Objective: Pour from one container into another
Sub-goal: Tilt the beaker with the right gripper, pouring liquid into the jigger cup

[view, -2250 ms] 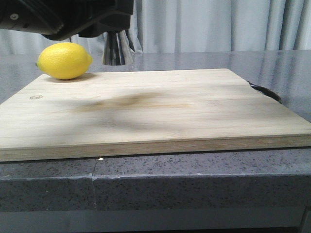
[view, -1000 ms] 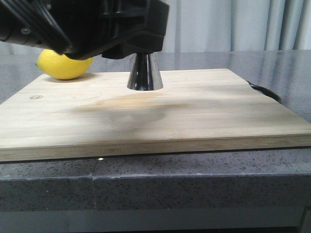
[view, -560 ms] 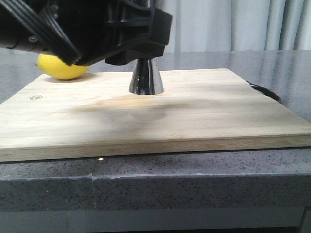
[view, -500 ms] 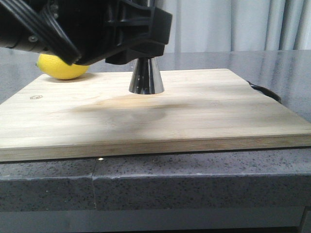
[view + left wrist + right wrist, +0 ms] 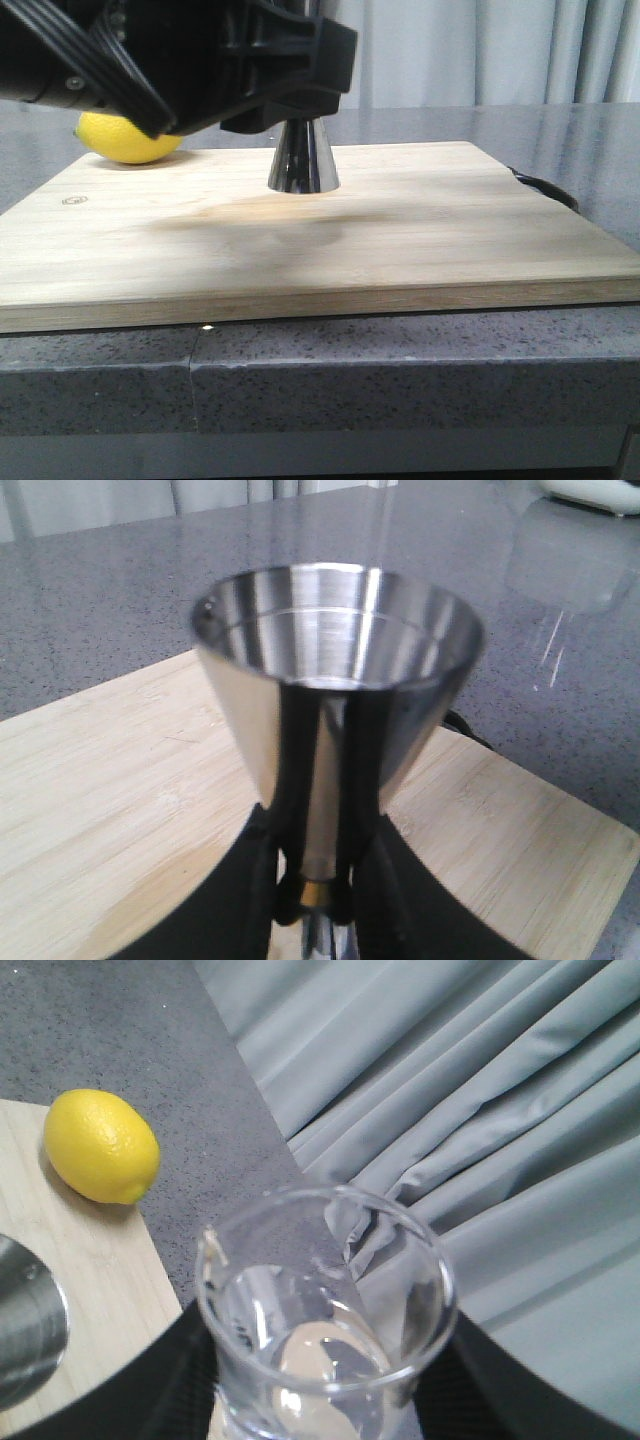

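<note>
Clearly, the steel jigger (image 5: 302, 160) was held upright in the air above the wooden cutting board (image 5: 400, 240), a little left of the middle in the front view. Its long axis was vertical, the lower cone pointing down, clear of the wood and the other cone opening upward. In the left wrist view we looked into that upper cup (image 5: 338, 600), and we saw the two black fingers (image 5: 296, 780) of the left gripper (image 5: 316, 895) pressed against the narrow brass-toned waist, one on each side. So we held the jigger firmly at its waist with the left gripper. In the front view the dark body of the left arm (image 5: 170, 60) covered the upper half of the jigger.

The glass beaker (image 5: 325, 1310) appeared only in the right wrist view. It sat between the dark fingers (image 5: 185, 1380) of the right gripper (image 5: 320, 1410), which closed around its lower part, so we held it as well. Its mouth faced the camera and the pouring lip (image 5: 210, 1245) pointed toward the side where the board lay. Something pale showed at its bottom; we could not tell what it was. How far its axis was tilted we could not tell either.

A lemon (image 5: 125, 140) lay at the far left corner of the board, well apart from the jigger. Behind the table hung a grey curtain (image 5: 480, 1110).
</note>
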Available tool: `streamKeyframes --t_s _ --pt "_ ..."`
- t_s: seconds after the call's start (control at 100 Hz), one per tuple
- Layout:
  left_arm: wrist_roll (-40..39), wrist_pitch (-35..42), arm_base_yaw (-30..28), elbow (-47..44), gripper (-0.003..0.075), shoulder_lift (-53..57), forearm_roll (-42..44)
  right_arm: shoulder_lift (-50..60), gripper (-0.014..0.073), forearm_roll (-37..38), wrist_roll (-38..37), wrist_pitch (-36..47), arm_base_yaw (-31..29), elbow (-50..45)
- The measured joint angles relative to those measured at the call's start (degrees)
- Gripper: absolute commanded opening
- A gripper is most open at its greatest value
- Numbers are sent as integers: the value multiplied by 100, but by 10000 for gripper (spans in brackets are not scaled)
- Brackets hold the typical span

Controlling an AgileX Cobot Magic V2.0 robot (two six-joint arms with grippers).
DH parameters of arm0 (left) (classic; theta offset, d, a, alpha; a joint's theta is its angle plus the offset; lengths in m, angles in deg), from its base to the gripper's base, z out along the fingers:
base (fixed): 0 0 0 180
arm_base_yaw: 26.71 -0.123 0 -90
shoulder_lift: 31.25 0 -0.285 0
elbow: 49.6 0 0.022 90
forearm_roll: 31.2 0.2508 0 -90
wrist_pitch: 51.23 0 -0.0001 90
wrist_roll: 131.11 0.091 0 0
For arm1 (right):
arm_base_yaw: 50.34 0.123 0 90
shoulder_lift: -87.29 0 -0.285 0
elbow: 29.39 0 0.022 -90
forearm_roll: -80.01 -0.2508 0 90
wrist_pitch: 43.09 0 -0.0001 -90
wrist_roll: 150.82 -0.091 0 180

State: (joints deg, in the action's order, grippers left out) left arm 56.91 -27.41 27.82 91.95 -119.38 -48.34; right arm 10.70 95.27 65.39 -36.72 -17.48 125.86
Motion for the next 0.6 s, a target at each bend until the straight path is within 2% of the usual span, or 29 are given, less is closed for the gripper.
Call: streamKeyframes --t_s 0.6 --pt "0 13 0 0 -19 -2 0 0 207 895 0 102 0 0"
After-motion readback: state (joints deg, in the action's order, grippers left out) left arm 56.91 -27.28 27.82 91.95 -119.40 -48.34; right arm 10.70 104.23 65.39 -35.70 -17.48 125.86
